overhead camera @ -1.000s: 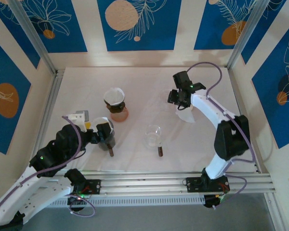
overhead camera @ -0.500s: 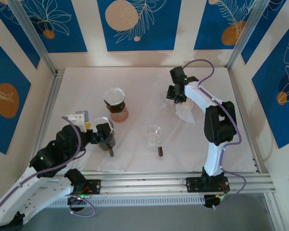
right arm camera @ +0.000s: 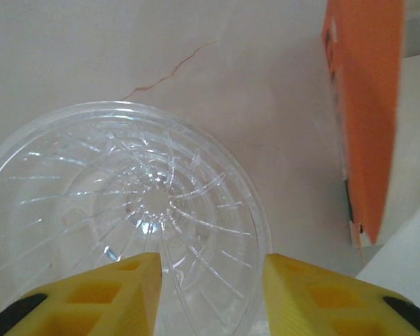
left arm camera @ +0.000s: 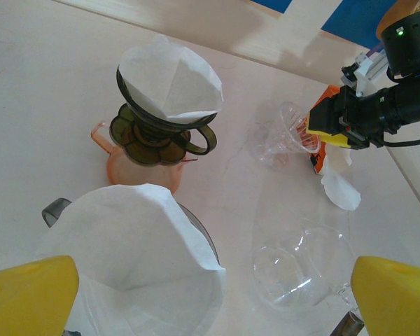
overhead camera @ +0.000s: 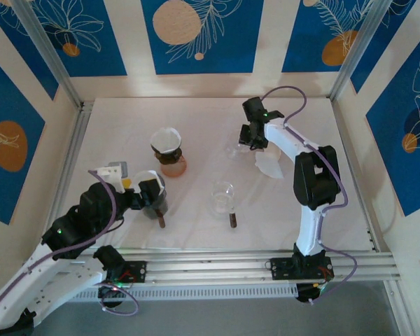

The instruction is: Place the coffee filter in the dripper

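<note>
Right gripper [right arm camera: 210, 264] has its yellow fingers partway apart, astride the rim of the clear dripper [right arm camera: 126, 196]. One finger sits over the ribbed bowl and the other outside it. Whether they press on the glass cannot be told. From the left wrist, the clear dripper [left arm camera: 280, 133] looks tipped, its mouth turned toward that gripper, and it holds no paper.

A loose coffee filter [left arm camera: 339, 192] lies flat on the white table [overhead camera: 126, 126]. It is just to the right of the clear dripper and a little nearer the arm bases. An orange box [right arm camera: 364, 105] stands just beside the clear dripper on the same side. A dark strip along its edge is too blurred to read.

Left of the clear dripper stands a peach jug [left arm camera: 126, 168] carrying a dark dripper [left arm camera: 150, 133] with a white filter [left arm camera: 171, 80] seated in it.

Nearer the bases than the clear dripper is a glass cup [left arm camera: 301, 266] with a dark handle [overhead camera: 232, 219].

Further left, the left gripper [left arm camera: 213, 280] is spread wide and grips nothing. Between its fingers is a second filter [left arm camera: 126, 245] sitting in a grey-rimmed dripper [left arm camera: 54, 208].
</note>
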